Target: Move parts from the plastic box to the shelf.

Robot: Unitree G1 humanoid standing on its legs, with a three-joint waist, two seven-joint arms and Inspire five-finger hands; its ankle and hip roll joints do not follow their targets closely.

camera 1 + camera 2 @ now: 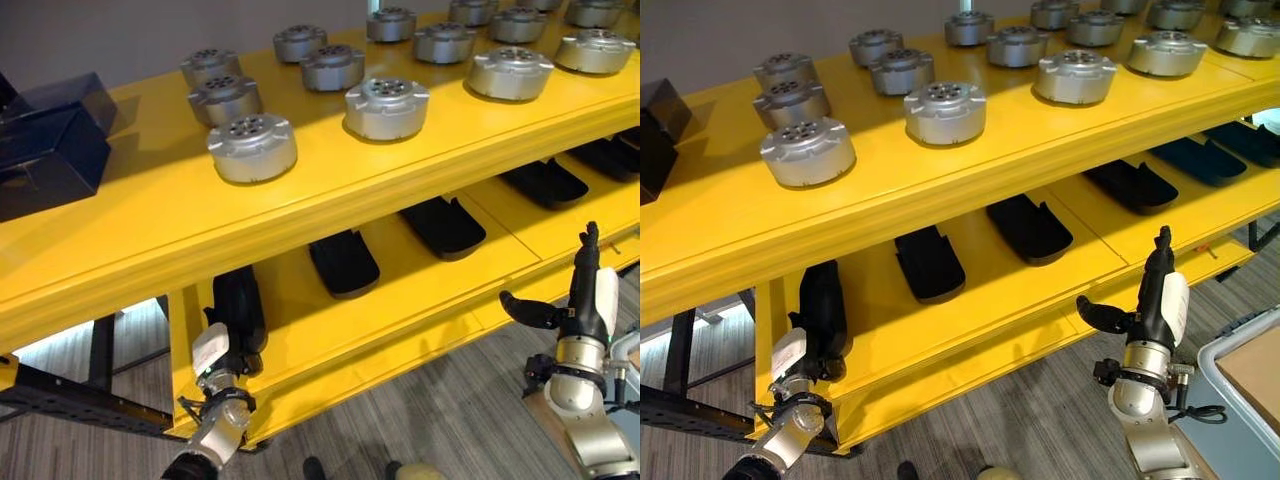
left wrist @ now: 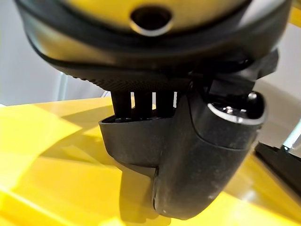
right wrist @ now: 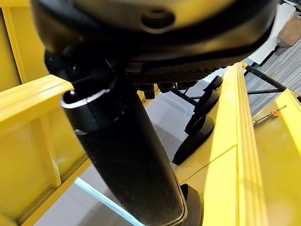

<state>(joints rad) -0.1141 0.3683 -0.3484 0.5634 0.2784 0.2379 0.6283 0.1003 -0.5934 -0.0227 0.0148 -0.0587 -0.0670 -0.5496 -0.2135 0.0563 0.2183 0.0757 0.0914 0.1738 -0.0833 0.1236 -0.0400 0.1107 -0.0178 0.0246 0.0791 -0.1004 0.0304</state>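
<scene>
Left eye view shows the yellow shelf [image 1: 150, 215] with silver discs [image 1: 252, 147] on top and black parts [image 1: 344, 262] along its lower tier. At that tier's left end the left hand [image 1: 222, 352] grips a part [image 1: 240, 305], likely setting it in line. Right hand [image 1: 580, 295] waits splayed, empty, beside the shelf's front edge.

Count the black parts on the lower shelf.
6 parts in one row on the lower shelf: the leftmost part in the left hand, five more rightward. Others may be hidden beyond.
</scene>
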